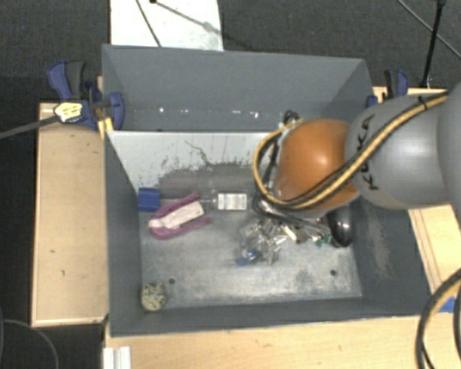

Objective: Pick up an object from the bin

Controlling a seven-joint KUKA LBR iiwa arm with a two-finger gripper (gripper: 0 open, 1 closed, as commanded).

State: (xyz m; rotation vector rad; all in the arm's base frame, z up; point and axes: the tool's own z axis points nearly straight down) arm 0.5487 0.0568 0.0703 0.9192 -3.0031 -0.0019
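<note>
Arm (415, 160) comes in from the right, and its orange cover (311, 164) sits over the right-centre of the bin (215, 91) with black and yellow cables (263, 177) looped round the cover's left side. Hand (263, 243) is down low at the floor, just right of centre, under the cover's lower left edge. Whether it's wide or narrow: cannot tell, since from this angle it reads as one patch of metal glints. Nearest thing is a small blue piece (247, 258) lying on the floor at the hand's lower left tip, touching it or just beside it (can't separate the two). No basis for calling it gripped. Just up-left of the hand, a small silver block (232, 201) lies near the back wall. To the hand's right, a black rounded thing (340, 227) sits half under the cover, with a bit of green (321, 241) just beside it. Left half of the floor: a pink-and-purple thing (177, 215) lying flat, and a blue block (148, 199) touching its upper left end, by the left wall. A speckled greenish ball (154, 297) sits alone in the front left corner, well apart from the hand.
</note>
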